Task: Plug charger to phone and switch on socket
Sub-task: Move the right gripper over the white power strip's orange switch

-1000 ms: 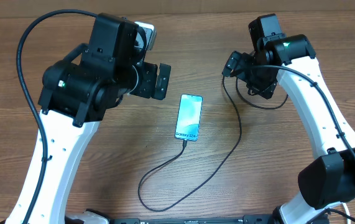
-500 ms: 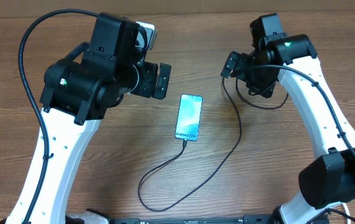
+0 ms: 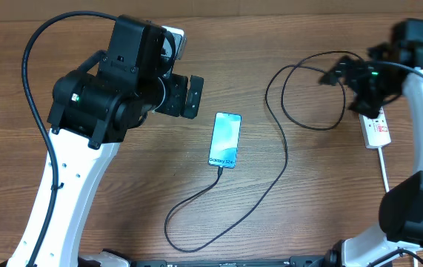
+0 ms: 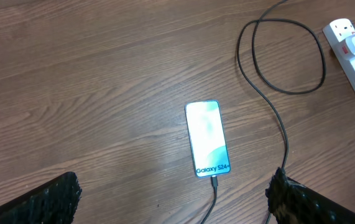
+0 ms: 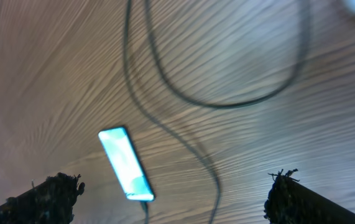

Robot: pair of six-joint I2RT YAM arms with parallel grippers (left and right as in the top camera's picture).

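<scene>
The phone (image 3: 225, 139) lies screen-up and lit in the middle of the table (image 3: 144, 170). The charger (image 3: 286, 152) has its tip plugged into the phone's near end, and its black cable loops away toward the white power strip (image 3: 378, 130) at the right. The left claw (image 4: 174, 186) and right claw (image 5: 171, 193) both hang above the table, fingers spread wide and gripping nothing.

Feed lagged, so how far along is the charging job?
Done: the charger tip sits in the phone at its bottom edge. In hand: the open right claw hovers beside the socket. Left: switching it on. The plug end is hidden, and I cannot tell whether it is on already.
</scene>
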